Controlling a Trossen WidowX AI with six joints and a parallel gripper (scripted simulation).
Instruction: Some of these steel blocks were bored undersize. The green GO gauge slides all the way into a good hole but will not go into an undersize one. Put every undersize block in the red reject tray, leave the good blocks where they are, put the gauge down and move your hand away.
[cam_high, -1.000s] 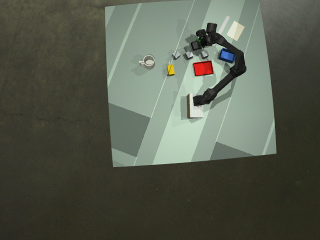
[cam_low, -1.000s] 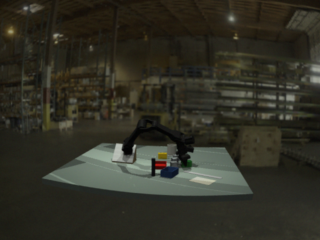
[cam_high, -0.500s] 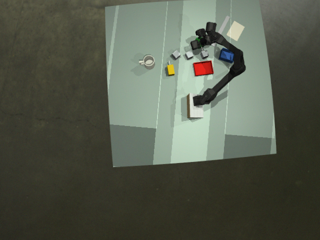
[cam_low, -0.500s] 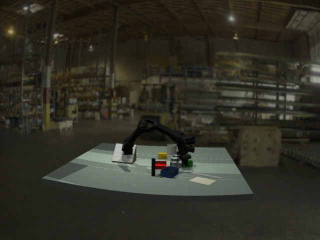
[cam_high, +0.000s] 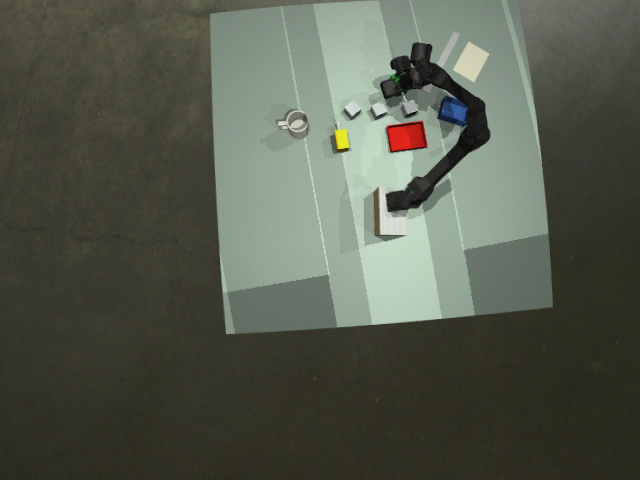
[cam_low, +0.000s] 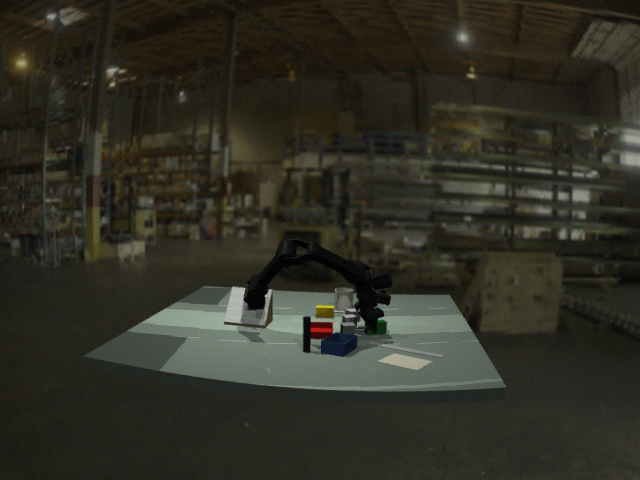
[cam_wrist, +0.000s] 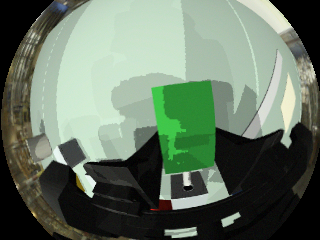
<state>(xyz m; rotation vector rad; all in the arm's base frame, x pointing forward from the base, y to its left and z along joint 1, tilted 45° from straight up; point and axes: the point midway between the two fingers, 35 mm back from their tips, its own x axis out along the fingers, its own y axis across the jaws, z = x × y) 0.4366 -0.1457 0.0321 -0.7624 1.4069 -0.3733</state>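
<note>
My gripper is shut on the green gauge, just behind the row of blocks. The gauge's pale pin points at the right steel block. In the wrist view its tip is at the edge of the dark hole; whether it has entered, I cannot tell. The middle steel block and the left steel block stand on the table. The red tray lies in front of the blocks and looks empty.
A yellow block with a pin lies left of the tray; a mug stands farther left. A blue bin, grey strip and cream sheet are right. A black post stands near the bin.
</note>
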